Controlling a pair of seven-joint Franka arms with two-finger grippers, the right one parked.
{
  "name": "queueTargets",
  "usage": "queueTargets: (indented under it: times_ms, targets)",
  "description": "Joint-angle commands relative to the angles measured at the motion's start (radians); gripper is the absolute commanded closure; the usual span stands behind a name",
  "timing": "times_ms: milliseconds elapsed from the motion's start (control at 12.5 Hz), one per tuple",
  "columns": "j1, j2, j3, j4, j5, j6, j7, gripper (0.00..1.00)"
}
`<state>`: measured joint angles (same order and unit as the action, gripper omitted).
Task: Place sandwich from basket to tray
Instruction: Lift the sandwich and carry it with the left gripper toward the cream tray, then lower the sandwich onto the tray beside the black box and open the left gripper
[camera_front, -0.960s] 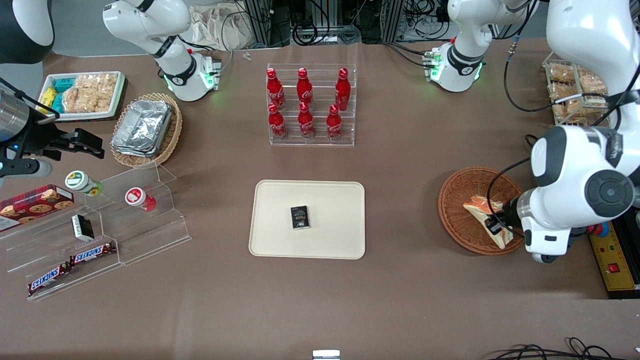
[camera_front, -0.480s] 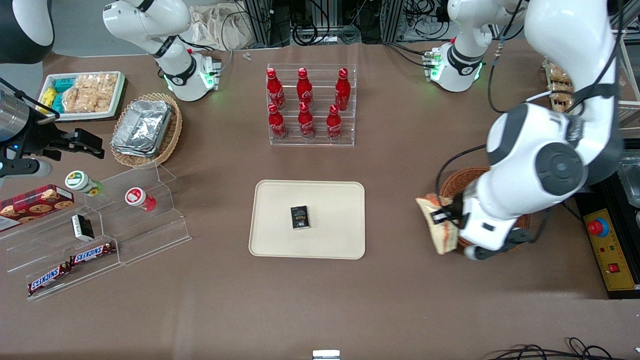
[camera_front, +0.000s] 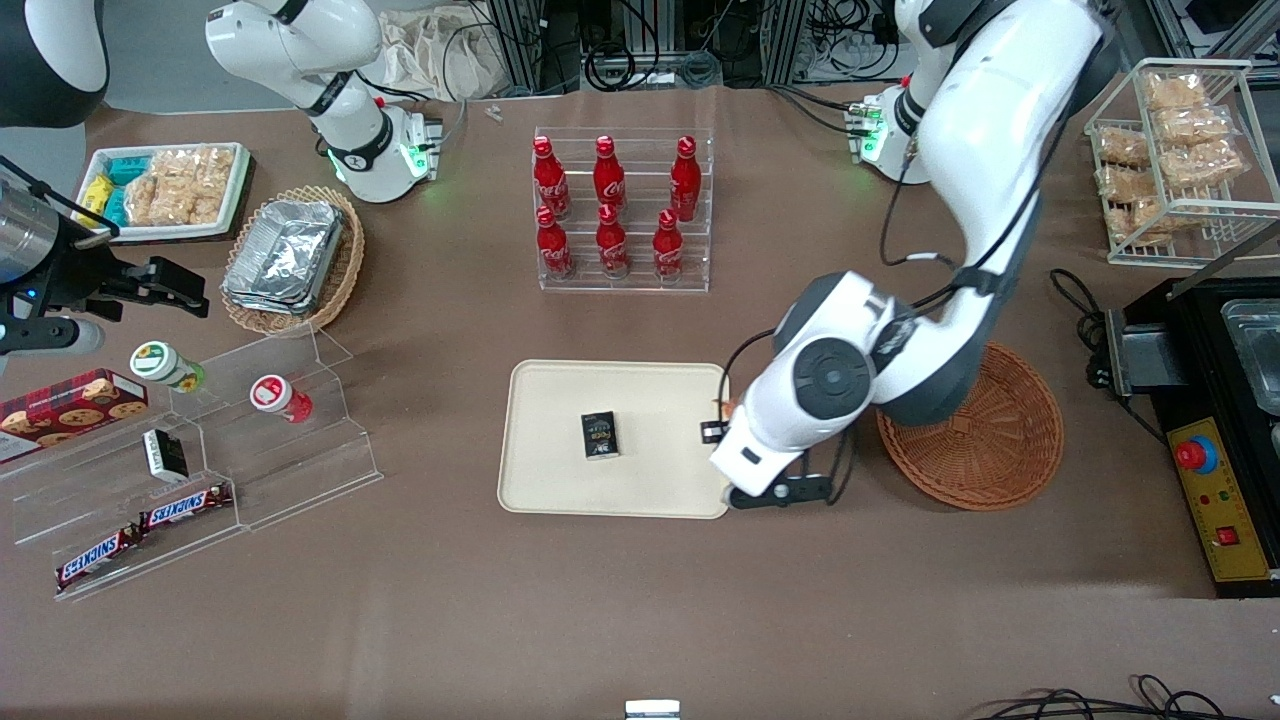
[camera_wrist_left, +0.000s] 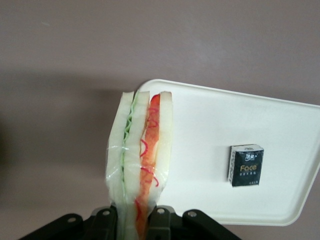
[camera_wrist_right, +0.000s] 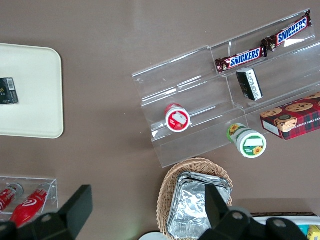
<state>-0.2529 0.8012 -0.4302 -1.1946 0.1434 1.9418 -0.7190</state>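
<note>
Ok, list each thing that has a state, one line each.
claw: shut on the sandwich, held above the tray's edge.
sandwich: wrapped, gripped at one end, off the tray.
basket: empty.
tray: holds only a small black packet, lying flat.
red bottles: upright in their clear rack, capped.
foil containers: stacked in the paler wicker basket.

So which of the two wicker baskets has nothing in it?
The round reddish-brown basket beside the tray is bare. The paler oval basket holds foil containers. The hand holds the sandwich over the tray's edge.
</note>
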Motion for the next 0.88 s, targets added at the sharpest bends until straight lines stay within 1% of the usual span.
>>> queueTargets:
  times_ms: [0,160,240,320,400,640,800]
  targets:
    - [-0.045,0.105,0.008,0.064,0.019,0.026,-0.007,1.00]
    - [-0.087,0.154,0.042,0.064,0.019,0.089,-0.011,1.00]
    - [-0.109,0.167,0.068,0.064,0.018,0.101,-0.014,0.87]
    - [-0.117,0.171,0.077,0.064,0.018,0.101,-0.014,0.64]
    - [-0.117,0.171,0.077,0.064,0.016,0.103,-0.016,0.01]
    - [-0.102,0.138,0.077,0.064,0.012,0.100,-0.033,0.00]
    - [-0.100,0.066,0.094,0.063,0.012,0.082,-0.051,0.00]
